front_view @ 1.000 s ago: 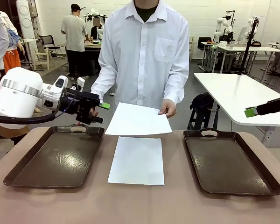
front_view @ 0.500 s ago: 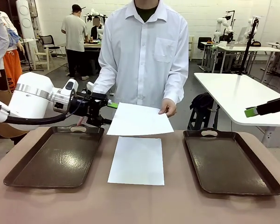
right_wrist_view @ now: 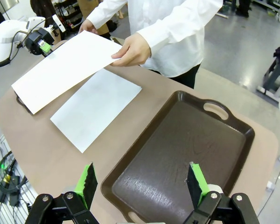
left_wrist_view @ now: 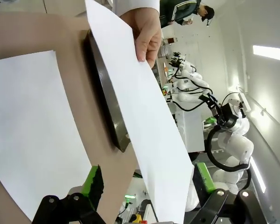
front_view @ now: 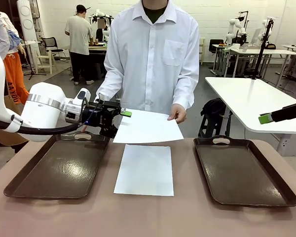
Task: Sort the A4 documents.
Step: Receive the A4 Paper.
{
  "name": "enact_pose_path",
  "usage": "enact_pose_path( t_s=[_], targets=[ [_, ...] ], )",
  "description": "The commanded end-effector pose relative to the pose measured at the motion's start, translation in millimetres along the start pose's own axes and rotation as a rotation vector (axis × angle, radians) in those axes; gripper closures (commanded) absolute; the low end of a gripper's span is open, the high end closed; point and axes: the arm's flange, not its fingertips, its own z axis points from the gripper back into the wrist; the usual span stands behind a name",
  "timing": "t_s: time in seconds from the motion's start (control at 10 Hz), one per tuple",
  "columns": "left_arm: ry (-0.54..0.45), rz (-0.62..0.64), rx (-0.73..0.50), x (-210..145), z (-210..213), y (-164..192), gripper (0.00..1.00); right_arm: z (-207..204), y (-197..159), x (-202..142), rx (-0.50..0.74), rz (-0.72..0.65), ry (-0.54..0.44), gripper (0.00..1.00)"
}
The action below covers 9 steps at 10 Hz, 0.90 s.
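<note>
A person across the table holds out one A4 document (front_view: 147, 127) in a hand (front_view: 177, 114), just above the table's far edge. My left gripper (front_view: 119, 122) is open at that sheet's left edge. In the left wrist view the held sheet (left_wrist_view: 144, 126) runs between its spread green-padded fingers (left_wrist_view: 93, 181), without contact that I can see. A second A4 document (front_view: 144, 169) lies flat on the table between the two trays. My right gripper (right_wrist_view: 141, 179) is open and holds nothing. It hangs high over the right tray (right_wrist_view: 186, 158).
A dark brown handled tray (front_view: 24, 185) lies at the left and another (front_view: 281, 190) at the right, both with nothing in them. White tables, other people and equipment stand farther back in the room.
My left gripper has moved to the right, up to the left edge of the held-out sheet. The right arm and the sheet on the table have not moved.
</note>
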Motion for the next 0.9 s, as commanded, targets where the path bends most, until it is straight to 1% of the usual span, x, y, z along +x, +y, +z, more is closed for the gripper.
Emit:
enact_pose_path(
  t_s=[0.0, 0.1, 0.2, 0.3, 0.4, 0.5, 0.6, 0.7, 0.8],
  targets=[
    [-0.02, 0.052, -0.076, 2.4, -7.9, 2.8, 0.0, -2.0, -1.0, -0.7, 0.014, -0.004, -0.004, 0.0],
    [-0.031, 0.039, -0.09, -0.3, -8.6, 5.3, 0.0, -2.0, -1.0, -0.7, 0.014, -0.004, -0.004, 0.0],
    [-0.042, -0.006, -0.061, -2.3, -7.7, 4.9, 0.07, -2.0, -1.0, -0.7, 0.014, -0.004, -0.004, 0.0],
    [-0.036, -0.006, -0.051, -2.3, -7.3, 3.2, 0.19, -2.0, -1.0, -0.7, 0.014, -0.004, -0.004, 0.0],
    [-0.032, 0.0, -0.05, -2.4, -7.3, 3.1, 0.27, -2.0, -1.0, -0.7, 0.014, -0.004, -0.004, 0.0],
    [-0.041, 0.001, -0.062, -3.0, -7.3, 3.9, 0.39, -2.0, -1.0, -0.7, 0.014, -0.004, -0.004, 0.0],
    [-0.05, -0.007, -0.072, -2.9, -6.7, 3.4, 0.46, -2.0, -1.0, -0.7, 0.014, -0.004, -0.004, 0.0],
    [-0.045, -0.013, -0.075, -3.4, -8.7, 1.8, 0.58, -2.0, -1.0, -0.7, 0.014, -0.004, -0.004, 0.0],
    [-0.043, -0.016, -0.079, -3.9, -10.2, 1.2, 0.66, -2.0, -1.0, -0.7, 0.014, -0.004, -0.004, 0.0]
  ],
)
